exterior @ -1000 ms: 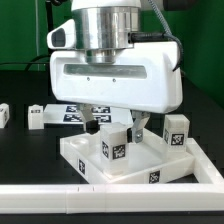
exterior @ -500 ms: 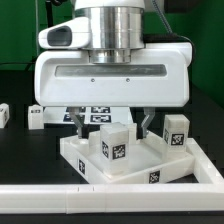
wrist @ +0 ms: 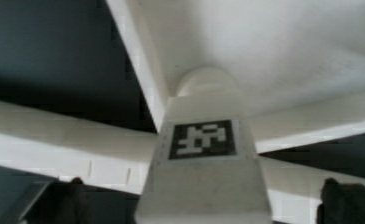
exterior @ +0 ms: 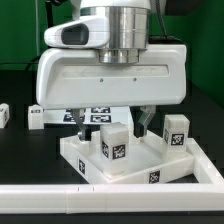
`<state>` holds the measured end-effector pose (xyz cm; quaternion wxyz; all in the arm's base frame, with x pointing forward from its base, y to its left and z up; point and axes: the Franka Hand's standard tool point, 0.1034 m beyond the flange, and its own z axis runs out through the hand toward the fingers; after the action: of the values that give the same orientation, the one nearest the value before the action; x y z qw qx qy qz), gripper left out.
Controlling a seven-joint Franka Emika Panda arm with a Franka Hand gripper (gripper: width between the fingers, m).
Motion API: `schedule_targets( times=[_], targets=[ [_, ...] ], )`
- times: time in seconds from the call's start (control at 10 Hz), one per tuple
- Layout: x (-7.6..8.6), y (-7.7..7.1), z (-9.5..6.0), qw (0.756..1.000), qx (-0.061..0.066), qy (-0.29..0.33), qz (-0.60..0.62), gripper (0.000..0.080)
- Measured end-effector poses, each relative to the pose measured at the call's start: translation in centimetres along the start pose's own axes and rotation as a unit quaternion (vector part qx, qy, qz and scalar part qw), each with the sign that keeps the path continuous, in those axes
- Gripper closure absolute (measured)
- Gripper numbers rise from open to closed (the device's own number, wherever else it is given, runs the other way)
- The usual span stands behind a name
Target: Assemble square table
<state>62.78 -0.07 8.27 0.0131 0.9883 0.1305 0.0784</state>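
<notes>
One gripper [exterior: 112,122], jaws spread wide and empty, over the upright leg [exterior: 113,143] on the square table slab [exterior: 140,172]; advised: lower straight, leg centred, grip low; whether the leg is socketed is unclear.

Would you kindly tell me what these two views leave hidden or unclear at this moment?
- Exterior view: the body of the tool hides the far edge of the marker board behind it.
- Exterior view: the left edge cuts off a small block leg.
- Wrist view: the tagged leg hides whatever lies beneath it.
</notes>
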Motion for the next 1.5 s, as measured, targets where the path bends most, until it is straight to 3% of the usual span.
schedule_targets(
  times=[0.1, 0.2, 0.3, 0.4, 0.5, 0.9, 1.1, 1.4, 1.5],
  targets=[
    [0.02, -0.05, 0.01, 1.000, -0.001, 0.000, -0.019, 0.0151],
    [-0.01, -0.01, 0.02, 1.000, -0.001, -0.001, -0.015, 0.0287],
    [-0.01, -0.01, 0.03, 1.000, -0.001, -0.001, -0.008, 0.0287],
    [-0.02, -0.01, 0.03, 1.000, -0.001, -0.001, -0.002, 0.0424],
    [-0.01, -0.03, 0.03, 1.000, -0.001, 0.000, 0.006, 0.0509],
    [0.01, -0.21, 0.15, 0.977, 0.000, 0.002, 0.213, 0.0509],
    [-0.03, -0.21, 0.22, 0.939, 0.008, 0.007, 0.344, 0.0509],
    [-0.10, -0.70, 0.30, 0.835, 0.012, -0.001, 0.550, 0.0509],
    [-0.05, -0.91, 0.35, 0.787, 0.011, -0.015, 0.616, 0.0509]
  ],
)
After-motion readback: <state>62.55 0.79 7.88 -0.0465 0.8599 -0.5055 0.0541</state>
